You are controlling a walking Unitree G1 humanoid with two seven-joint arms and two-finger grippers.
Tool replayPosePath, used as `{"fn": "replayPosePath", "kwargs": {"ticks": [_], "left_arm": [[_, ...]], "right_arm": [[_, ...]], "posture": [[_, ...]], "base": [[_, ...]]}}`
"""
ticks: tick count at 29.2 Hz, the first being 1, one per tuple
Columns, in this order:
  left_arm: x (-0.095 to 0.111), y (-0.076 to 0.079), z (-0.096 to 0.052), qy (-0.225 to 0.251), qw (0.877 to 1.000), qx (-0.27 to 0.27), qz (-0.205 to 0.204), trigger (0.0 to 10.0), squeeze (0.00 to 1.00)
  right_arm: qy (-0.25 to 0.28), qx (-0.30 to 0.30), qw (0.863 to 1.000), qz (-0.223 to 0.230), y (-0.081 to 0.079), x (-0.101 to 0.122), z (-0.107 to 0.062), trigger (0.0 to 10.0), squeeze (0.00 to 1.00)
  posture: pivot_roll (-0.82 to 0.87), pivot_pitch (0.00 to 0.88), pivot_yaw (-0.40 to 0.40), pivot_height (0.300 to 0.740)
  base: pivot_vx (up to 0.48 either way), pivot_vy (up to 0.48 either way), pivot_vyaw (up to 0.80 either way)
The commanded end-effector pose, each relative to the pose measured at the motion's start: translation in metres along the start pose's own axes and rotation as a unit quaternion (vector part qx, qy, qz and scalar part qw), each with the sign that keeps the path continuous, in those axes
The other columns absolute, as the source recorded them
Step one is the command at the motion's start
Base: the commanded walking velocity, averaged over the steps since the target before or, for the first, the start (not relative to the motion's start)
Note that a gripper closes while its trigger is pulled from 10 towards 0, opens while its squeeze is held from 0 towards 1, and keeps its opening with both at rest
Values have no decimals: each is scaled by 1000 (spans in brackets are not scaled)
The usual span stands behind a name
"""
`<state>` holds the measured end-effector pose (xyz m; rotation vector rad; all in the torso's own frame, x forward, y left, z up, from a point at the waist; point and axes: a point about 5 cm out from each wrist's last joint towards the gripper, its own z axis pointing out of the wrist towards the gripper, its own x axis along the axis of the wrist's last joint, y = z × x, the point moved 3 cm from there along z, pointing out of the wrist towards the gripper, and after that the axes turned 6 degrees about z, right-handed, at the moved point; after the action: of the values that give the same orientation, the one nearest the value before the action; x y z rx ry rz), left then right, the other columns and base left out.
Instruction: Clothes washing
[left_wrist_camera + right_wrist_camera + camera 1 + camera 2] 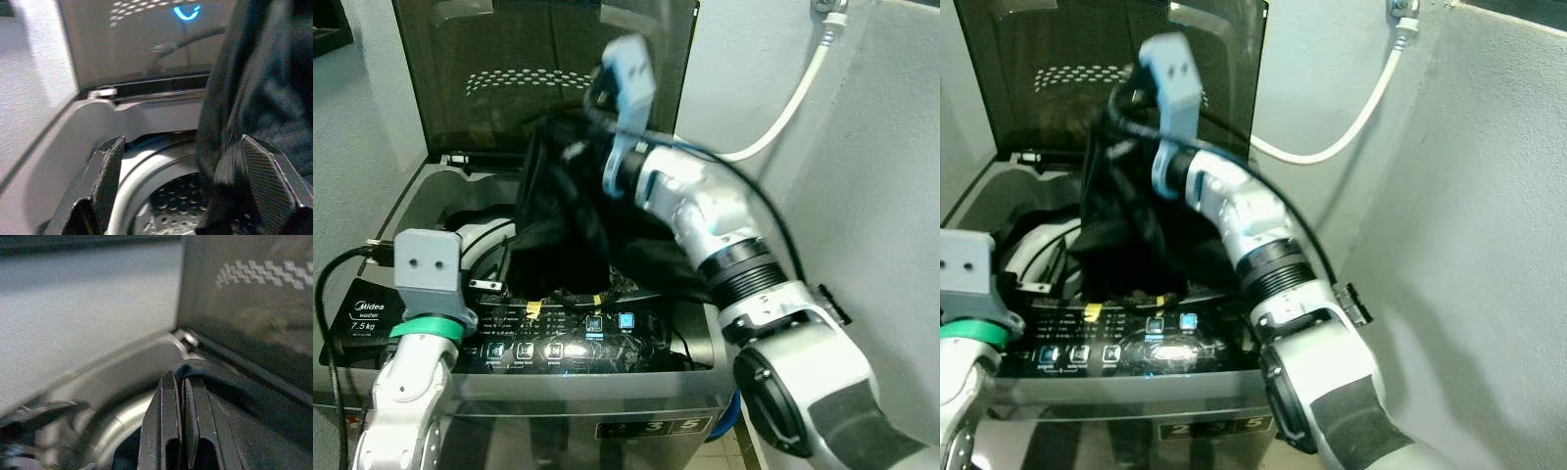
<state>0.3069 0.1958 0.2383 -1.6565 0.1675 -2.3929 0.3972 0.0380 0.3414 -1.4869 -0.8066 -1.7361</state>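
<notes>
One dark garment [558,211] hangs lengthwise from the right gripper [181,382], pinched shut on its hem, straight above the washer drum [181,196]; the left gripper [195,181] waits wide open beside it.

Pale rough-plastered walls [891,147] — white hose [793,103] hangs from tap [829,8].

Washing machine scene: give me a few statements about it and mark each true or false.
1. The washing machine lid stands open. True.
2. The right gripper has its fingers shut on the dark garment. True.
3. The garment lies flat on the floor. False: it hangs over the drum opening.
4. The left gripper fingers are shut. False: they are open, near the drum rim.
5. The control panel is lit. True.
</notes>
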Motion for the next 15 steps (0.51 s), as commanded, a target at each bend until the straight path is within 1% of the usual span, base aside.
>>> {"fn": "replayPosePath", "kwargs": {"ticks": [1, 2, 3, 8, 11, 12, 13, 15], "left_arm": [[4, 8, -3, 8, 1000, -16, -3, 10000, 0], [4, 8, -3, 8, 1000, -16, -3, 10000, 0], [4, 10, -4, 9, 1000, -22, -2, 10000, 0], [4, 12, -4, 7, 1000, -23, 0, 10000, 0], [5, 13, -4, 9, 1000, -28, 0, 10000, 0], [5, 14, -5, 11, 999, -33, -3, 10000, 0], [6, 16, -5, 12, 999, -38, -6, 10000, 0], [6, 17, -5, 12, 999, -41, -9, 10000, 0]], "right_arm": [[-5, -25, 1000, -16, 4, -7, 1, 10000, 0], [-5, -25, 1000, -16, 4, -7, 1, 10000, 0], [-16, -42, 999, -9, 7, -16, 1, 10000, 1000], [-30, -59, 998, -3, 9, -23, 1, 10000, 1000], [-29, -72, 997, -14, 12, -23, 0, 10000, 1000], [-22, -80, 996, -18, 14, -21, 0, 10000, 267], [-15, -87, 996, -19, 16, -19, 0, 10000, 0], [-10, -92, 995, -20, 18, -18, 0, 10000, 0]], "posture": [[117, 29, -2, 740], [117, 29, -2, 740], [119, 28, -3, 740], [120, 27, -3, 740], [120, 23, -3, 740], [120, 22, -2, 740], [119, 18, -3, 740], [119, 18, -3, 740]], "base": [[0, 0, 0], [0, 0, 0], [0, 0, 0], [0, 0, 0], [0, 0, 0], [0, 0, 0], [0, 0, 0], [0, 0, 0]]}}
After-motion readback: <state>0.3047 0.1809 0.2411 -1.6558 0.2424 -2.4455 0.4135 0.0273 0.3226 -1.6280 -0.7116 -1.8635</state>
